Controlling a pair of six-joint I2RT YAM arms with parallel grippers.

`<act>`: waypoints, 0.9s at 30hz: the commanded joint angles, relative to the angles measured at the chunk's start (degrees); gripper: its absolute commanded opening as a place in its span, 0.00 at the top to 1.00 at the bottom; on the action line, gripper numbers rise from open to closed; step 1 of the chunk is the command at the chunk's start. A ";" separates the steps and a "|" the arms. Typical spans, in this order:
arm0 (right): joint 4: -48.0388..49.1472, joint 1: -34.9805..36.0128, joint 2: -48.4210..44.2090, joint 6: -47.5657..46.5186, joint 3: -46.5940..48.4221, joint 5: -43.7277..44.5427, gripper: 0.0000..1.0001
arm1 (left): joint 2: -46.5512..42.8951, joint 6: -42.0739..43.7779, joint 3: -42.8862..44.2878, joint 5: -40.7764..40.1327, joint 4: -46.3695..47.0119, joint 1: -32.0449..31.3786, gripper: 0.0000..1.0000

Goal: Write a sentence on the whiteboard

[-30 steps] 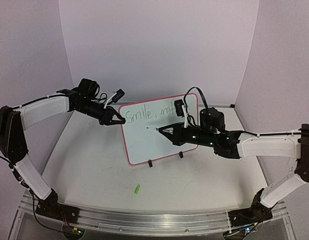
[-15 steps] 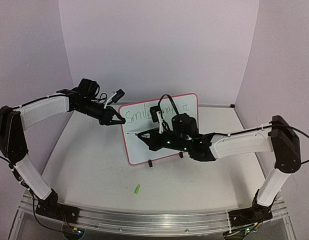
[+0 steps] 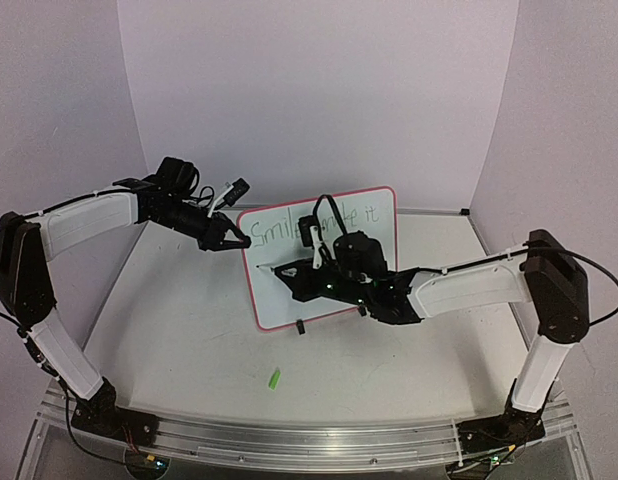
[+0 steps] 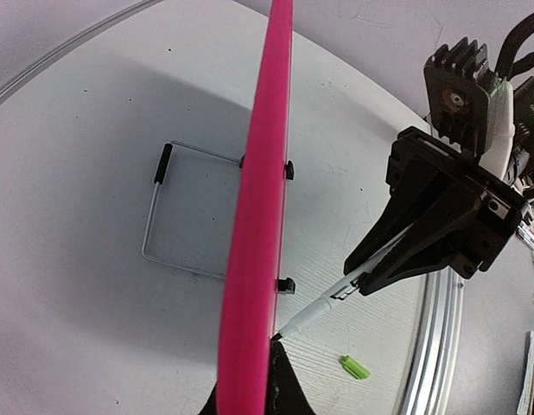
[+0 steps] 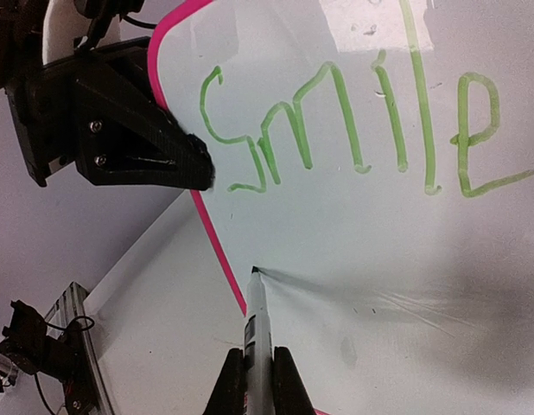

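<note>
The whiteboard (image 3: 289, 300) stands tilted on two black clip feet in mid-table. Its pink rim shows edge-on in the left wrist view (image 4: 258, 216). The sentence (image 3: 272, 232) reads "Smile, make it" in green on the top line, partly hidden by the right arm. "Smile" fills the right wrist view (image 5: 336, 130). My left gripper (image 3: 232, 243) is shut on the board's upper left rim. My right gripper (image 3: 301, 276) is shut on a white marker (image 5: 257, 328). The marker's tip touches the board near its left edge, below "Smile". The marker also shows in the left wrist view (image 4: 323, 307).
A green marker cap (image 3: 274, 378) lies on the table in front of the board; it also shows in the left wrist view (image 4: 354, 367). A wire stand (image 4: 176, 207) lies behind the board. Lilac walls close the back and sides.
My right arm has swung left across the board, from near its middle to the left edge under "Smile". The word "it" now shows on the top line. The left arm has not moved.
</note>
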 commanded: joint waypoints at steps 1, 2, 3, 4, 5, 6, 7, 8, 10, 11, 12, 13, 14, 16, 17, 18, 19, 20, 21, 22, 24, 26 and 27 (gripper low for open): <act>0.89 -0.04 1.40 0.62 2.70 3.49 1.00 | -0.43 4.38 0.54 -7.75 0.12 -0.30 1.00; 0.56 -0.03 1.62 0.51 2.99 3.36 1.00 | -0.45 4.39 0.56 -7.74 0.13 -0.29 1.00; 0.21 -0.01 1.79 0.34 3.27 3.13 1.00 | -0.48 4.36 0.59 -7.75 0.12 -0.29 1.00; -0.04 -0.04 2.03 0.22 3.55 2.92 1.00 | -0.47 4.37 0.59 -7.73 0.10 -0.31 1.00; -0.27 -0.03 2.21 0.12 3.84 2.67 1.00 | -0.47 4.38 0.59 -7.74 0.09 -0.33 1.00; -0.57 0.00 2.40 0.03 4.03 2.46 1.00 | -0.49 4.37 0.59 -7.72 0.07 -0.30 1.00; -0.89 0.00 2.58 -0.10 4.22 2.28 1.00 | -0.48 4.40 0.59 -7.77 0.06 -0.32 1.00; -1.33 0.01 2.76 -0.19 4.35 2.07 1.00 | -0.52 4.41 0.59 -7.79 0.06 -0.30 1.00; -1.74 0.01 3.04 -0.18 4.33 1.67 1.00 | -0.58 4.38 0.59 -7.78 0.06 -0.32 1.00; -1.93 -0.03 3.19 -0.15 4.29 1.41 1.00 | -0.53 4.42 0.59 -7.79 0.06 -0.33 1.00; -2.14 -0.02 3.31 -0.07 4.21 1.18 1.00 | -0.51 4.42 0.59 -7.79 0.06 -0.32 1.00; -2.36 0.01 3.42 0.02 4.13 0.96 1.00 | -0.50 4.42 0.59 -7.79 0.07 -0.30 1.00; -2.46 0.01 3.52 0.10 3.98 0.80 1.00 | -0.52 4.39 0.59 -7.79 0.06 -0.29 1.00; -2.55 0.01 3.53 0.24 3.49 0.72 1.00 | -0.51 4.38 0.59 -7.79 0.13 -0.29 1.00; -2.56 0.01 3.48 0.30 3.32 0.73 1.00 | -0.52 4.36 0.59 -7.79 0.11 -0.29 1.00; -2.66 0.02 3.42 0.30 3.15 0.72 1.00 | -0.51 4.36 0.59 -7.78 0.11 -0.29 1.00; -2.78 0.04 3.37 0.29 2.99 0.70 1.00 | -0.50 4.35 0.59 -7.77 0.12 -0.29 1.00; -2.99 0.01 3.33 0.21 2.88 0.78 1.00 | -0.50 4.35 0.59 -7.79 0.09 -0.30 1.00; -3.09 0.00 3.27 0.15 2.76 0.87 1.00 | -0.44 4.35 0.59 -7.83 0.08 -0.30 1.00; -3.19 -0.01 3.13 0.13 2.66 0.94 1.00 | -0.42 4.35 0.59 -7.81 0.09 -0.30 1.00; -3.27 0.03 2.87 0.05 2.40 1.31 1.00 | -0.42 4.36 0.59 -7.83 0.07 -0.29 1.00; -3.40 -0.03 2.53 -0.04 2.19 1.74 1.00 | -0.42 4.37 0.59 -7.81 0.10 -0.30 1.00; -3.43 0.00 2.31 -0.05 2.10 1.96 1.00 | -0.41 4.40 0.59 -7.83 0.07 -0.32 1.00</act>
